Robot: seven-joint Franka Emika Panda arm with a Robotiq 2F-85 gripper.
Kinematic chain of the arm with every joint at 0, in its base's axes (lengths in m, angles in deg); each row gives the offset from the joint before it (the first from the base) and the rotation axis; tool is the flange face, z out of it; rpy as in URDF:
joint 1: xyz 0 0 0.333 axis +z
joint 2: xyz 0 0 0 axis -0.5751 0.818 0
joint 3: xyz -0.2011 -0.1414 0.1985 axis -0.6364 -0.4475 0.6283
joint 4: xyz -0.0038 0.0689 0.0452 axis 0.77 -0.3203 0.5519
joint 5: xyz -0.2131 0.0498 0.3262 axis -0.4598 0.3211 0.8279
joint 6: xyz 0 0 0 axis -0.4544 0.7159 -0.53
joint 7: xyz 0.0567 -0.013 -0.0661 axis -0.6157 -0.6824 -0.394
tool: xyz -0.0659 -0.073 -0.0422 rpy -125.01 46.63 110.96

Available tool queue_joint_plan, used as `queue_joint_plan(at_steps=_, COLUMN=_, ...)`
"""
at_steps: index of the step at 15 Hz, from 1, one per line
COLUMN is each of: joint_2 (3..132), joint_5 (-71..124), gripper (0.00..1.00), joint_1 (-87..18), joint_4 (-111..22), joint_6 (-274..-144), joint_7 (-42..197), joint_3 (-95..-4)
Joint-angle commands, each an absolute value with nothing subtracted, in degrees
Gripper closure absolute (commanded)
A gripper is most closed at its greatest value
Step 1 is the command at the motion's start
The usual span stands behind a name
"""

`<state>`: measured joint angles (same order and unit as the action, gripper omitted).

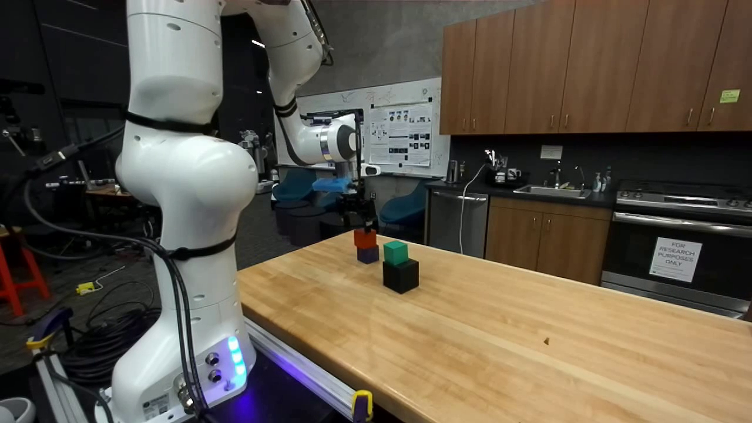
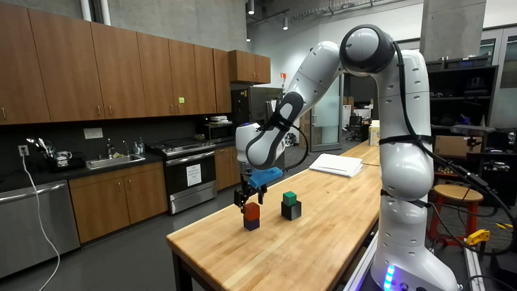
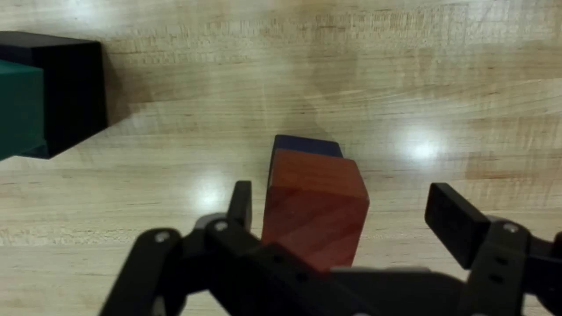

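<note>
The gripper [image 3: 342, 210] points down at a small stack with its fingers [image 3: 454, 224] spread well apart, and nothing looks clamped between them. In the wrist view the red wooden block [image 3: 316, 215] shows in the gap, off-centre: just beside the finger at the left of that view, well apart from the finger at the right, with a strip of the wooden tabletop [image 3: 395, 210] visible on either side of it. In both exterior views the fingertips reach down to about the level of the block's top; whether one of them grazes it, I cannot tell. The block looks roughly cubic, so it has no clear long axis, and its edges are turned only slightly from the line joining the two fingertips. It sits on a dark purple block [image 3: 307, 145], the pair making an upright stack. Well apart from the gripper, a green block [image 2: 289, 198] rests on a larger black block [image 2: 291, 212]. Farther along the tabletop, in an exterior view, lies a pile of white paper [image 2: 337, 164]; beyond are a sink [image 2: 117, 163] and a kitchen range [image 2: 176, 180].
</note>
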<state>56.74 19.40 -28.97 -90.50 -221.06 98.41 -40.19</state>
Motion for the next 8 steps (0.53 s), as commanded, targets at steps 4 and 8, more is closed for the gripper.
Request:
queue_joint_plan(at_steps=4, joint_2=60.1, joint_5=18.0, gripper=0.0, joint_1=-28.2, joint_4=-87.1, joint_6=-219.6, joint_7=100.5, joint_3=-42.2)
queue_joint_plan(at_steps=8, joint_2=62.0, joint_5=18.5, gripper=0.27, joint_1=-28.0, joint_4=-86.0, joint_6=-219.0, joint_7=100.3, joint_3=-43.1)
